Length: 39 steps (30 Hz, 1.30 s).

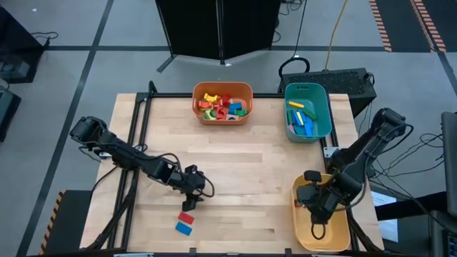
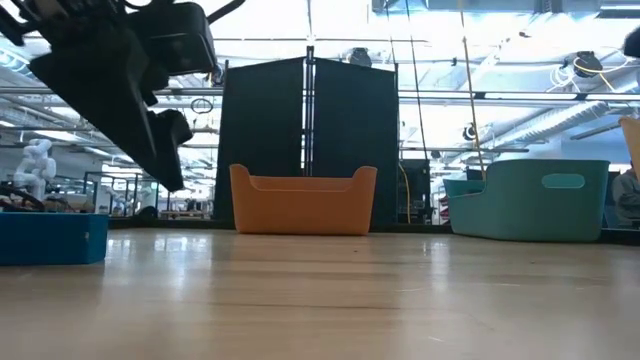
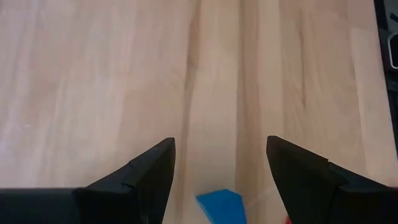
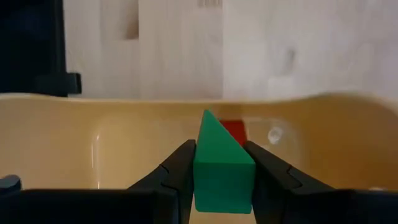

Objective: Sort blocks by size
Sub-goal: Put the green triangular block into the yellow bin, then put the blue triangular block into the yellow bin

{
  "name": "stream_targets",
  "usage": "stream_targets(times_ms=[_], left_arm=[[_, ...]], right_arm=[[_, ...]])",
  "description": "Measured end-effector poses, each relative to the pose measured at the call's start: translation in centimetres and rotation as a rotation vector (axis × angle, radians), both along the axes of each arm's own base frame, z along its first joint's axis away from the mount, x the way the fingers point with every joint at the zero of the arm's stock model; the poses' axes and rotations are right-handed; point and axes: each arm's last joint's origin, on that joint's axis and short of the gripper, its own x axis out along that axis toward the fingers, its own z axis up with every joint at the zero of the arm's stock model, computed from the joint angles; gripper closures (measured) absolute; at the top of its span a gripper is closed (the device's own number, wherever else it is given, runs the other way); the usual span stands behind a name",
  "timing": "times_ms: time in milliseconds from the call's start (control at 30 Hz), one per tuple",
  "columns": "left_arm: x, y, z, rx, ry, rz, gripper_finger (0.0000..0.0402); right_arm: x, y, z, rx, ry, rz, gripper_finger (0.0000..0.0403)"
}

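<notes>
I see the right gripper [image 4: 222,171] low at the frame's lower right, inside the yellow bin [image 1: 303,227] — clamped on a green block [image 4: 221,163], a red block [image 4: 234,129] lying beyond it. The left gripper [image 1: 191,194] hangs lower centre, fingers apart, above a red block [image 1: 186,218] and blue block [image 1: 184,228].

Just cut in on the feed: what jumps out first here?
The right gripper holds a green block between its fingers over the yellow bin at the table's near right. The left gripper hangs open above a red block and a blue block near the front edge.
</notes>
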Motion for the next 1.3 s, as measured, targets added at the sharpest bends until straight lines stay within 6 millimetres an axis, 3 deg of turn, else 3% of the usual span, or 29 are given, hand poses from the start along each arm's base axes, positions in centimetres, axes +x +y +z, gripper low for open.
stream_targets(times_ms=[367, 767, 1300], left_arm=[[-0.2, -0.5, 0.0, -0.027, 0.013, 0.017, 0.0151], [-1.7, -0.2, -0.9, -0.060, 0.228, 0.029, 0.0151], [-2.8, -2.2, -1.0, 0.015, 0.197, 0.107, 0.0151]], right_arm=[[-1.6, 0.4, -4.2, 0.058, 0.072, -0.151, 0.0289], [-1.8, 0.4, -4.3, 0.063, 0.075, -0.185, 0.0204], [-1.7, 0.3, -4.3, 0.038, 0.041, -0.170, 0.0233]])
